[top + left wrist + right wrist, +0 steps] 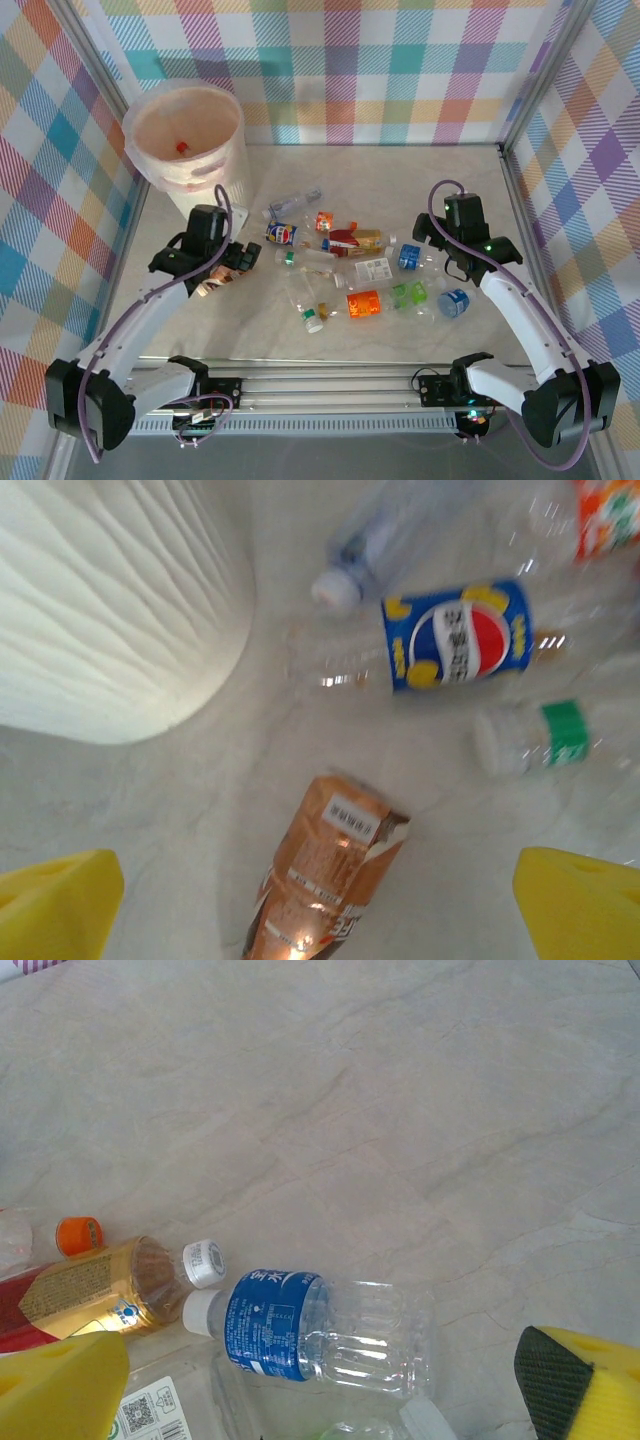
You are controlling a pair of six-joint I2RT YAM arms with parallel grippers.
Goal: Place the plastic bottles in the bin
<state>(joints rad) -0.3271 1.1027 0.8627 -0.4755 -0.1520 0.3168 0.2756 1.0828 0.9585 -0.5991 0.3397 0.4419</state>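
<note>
Bottle with Pepsi logo (457,635), copper-label bottle (330,870), blue-label bottle (315,1335) — left claw (320,905), right claw (320,1385) both wide.

You've got 2 matching arms. L arm (140,318) and R arm (522,312) both have smooth white tubular links w/ chunky blk joint housings at shoulder and elbow. The L cable (222,208) is grey-purple, thin, and runs the length of the arm; the R cable (438,190) is the same type. L gripper (232,264) and R gripper (428,238) have boxy blk bodies. Up close, your L finger pads (55,905) are bright yellow blocks w/ rounded corners. The R finger pads (590,1385) are the same yellow, one w/ a blk textured face and small holes. There's a tiny green light (487,243) on the R wrist housing.
</note>
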